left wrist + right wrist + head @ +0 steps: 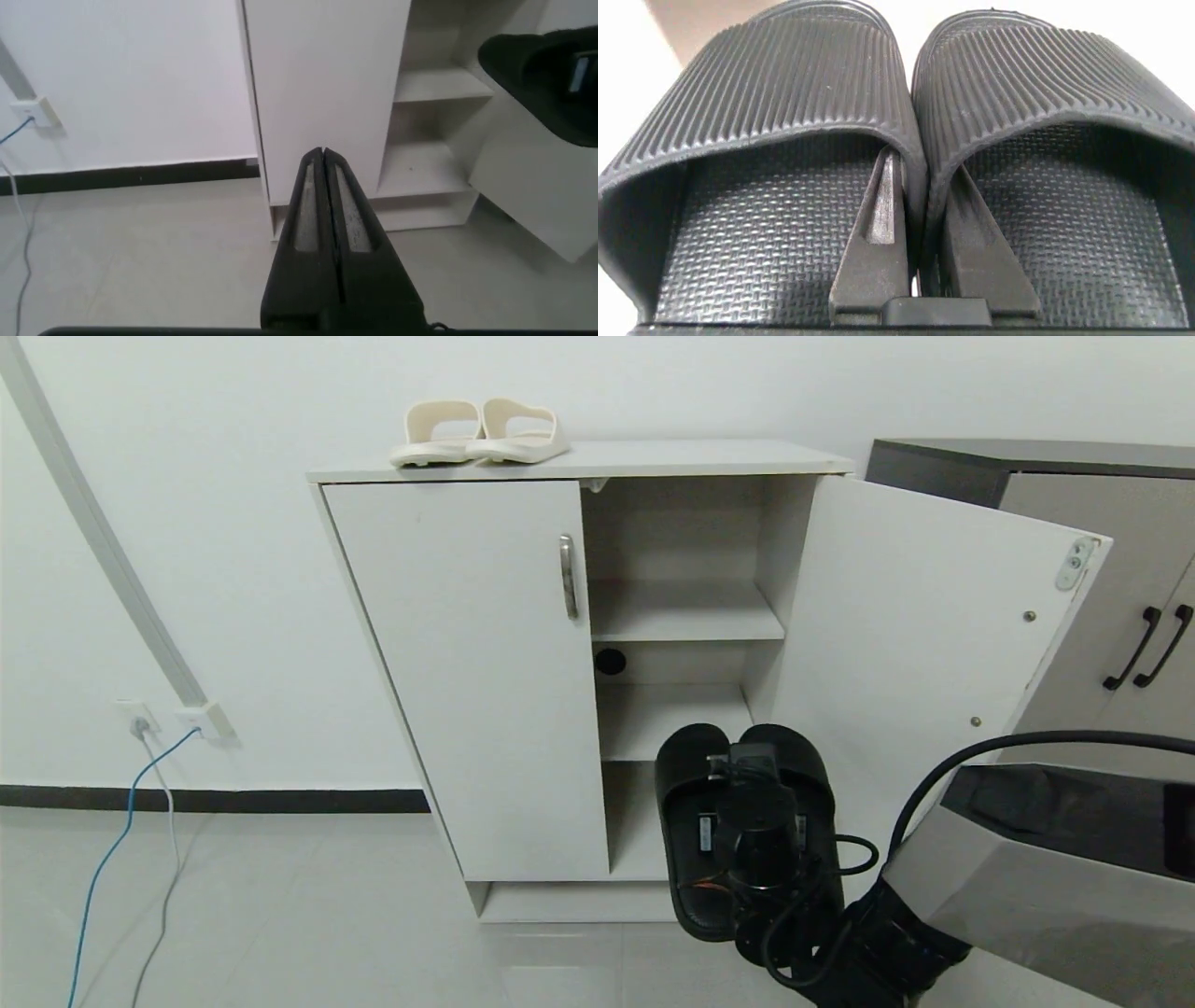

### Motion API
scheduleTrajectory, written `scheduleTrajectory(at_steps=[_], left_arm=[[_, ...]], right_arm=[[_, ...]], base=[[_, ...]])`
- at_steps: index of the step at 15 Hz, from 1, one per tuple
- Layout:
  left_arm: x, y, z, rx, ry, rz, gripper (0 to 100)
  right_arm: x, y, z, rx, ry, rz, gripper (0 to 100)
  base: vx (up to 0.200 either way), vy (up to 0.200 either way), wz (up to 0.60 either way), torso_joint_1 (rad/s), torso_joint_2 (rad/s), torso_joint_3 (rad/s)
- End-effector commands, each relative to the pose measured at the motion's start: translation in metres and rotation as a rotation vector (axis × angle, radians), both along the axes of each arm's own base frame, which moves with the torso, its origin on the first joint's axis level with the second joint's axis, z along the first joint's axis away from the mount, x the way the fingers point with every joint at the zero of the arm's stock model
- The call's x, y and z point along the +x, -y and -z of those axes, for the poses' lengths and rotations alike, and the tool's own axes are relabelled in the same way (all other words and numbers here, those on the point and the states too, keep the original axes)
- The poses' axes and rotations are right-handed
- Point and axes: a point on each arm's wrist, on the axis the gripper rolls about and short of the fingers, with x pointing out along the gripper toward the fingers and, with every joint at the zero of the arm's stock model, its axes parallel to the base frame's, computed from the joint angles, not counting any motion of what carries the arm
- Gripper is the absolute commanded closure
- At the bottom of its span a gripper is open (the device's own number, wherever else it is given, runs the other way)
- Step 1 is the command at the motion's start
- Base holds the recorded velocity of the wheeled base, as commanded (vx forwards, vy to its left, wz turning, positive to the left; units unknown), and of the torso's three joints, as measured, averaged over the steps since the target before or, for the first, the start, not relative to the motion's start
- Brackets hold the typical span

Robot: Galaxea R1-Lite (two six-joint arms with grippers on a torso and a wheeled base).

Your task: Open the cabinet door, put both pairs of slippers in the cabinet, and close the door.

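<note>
I have the black slippers (686, 775) pinched by their inner straps in the right gripper (922, 201), hanging just before the cabinet (700, 455) opening. I'd push straight toward 12 o'clock onto the lower shelf (672, 719), soles level — the closed door (467, 672) edge sits at 10, the open door (915, 625) at 2. The left gripper (322, 163) is pressed together, empty, over open floor (280, 915) at 9. The cream slippers (478, 432) sit on top at 11.

Two black slippers (794, 103) span the frame side by side, ribbed straps above dimpled footbeds. At lower centre the right gripper (922, 177) pinches their adjoining strap edges, one of its fingers (876, 238) inside each slipper. At upper left is a pale surface (621, 84), perhaps a wall.
</note>
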Motion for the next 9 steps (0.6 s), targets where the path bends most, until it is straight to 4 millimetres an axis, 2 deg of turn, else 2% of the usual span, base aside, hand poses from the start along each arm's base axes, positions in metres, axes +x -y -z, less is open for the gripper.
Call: scheduleTrajectory(at_steps=[1,4,9], left_arm=[[0.000,0.000,0.000,0.000,-0.003,0.000,100],[0.000,0.000,0.000,0.000,-0.003,0.000,100],[0.000,0.000,0.000,0.000,-0.003,0.000,100]], right_arm=[[-0.006,-0.004,0.000,0.016,0.007,-0.048,100],[-0.010,-0.003,0.003,0.010,0.000,-0.065,100],[-0.004,0.012,0.009,-0.021,-0.025,-0.025,100]], base=[[0.000,0.000,0.00,0.000,0.00,0.000],[0.000,0.000,0.00,0.000,0.00,0.000],[0.000,0.000,0.00,0.000,0.00,0.000]])
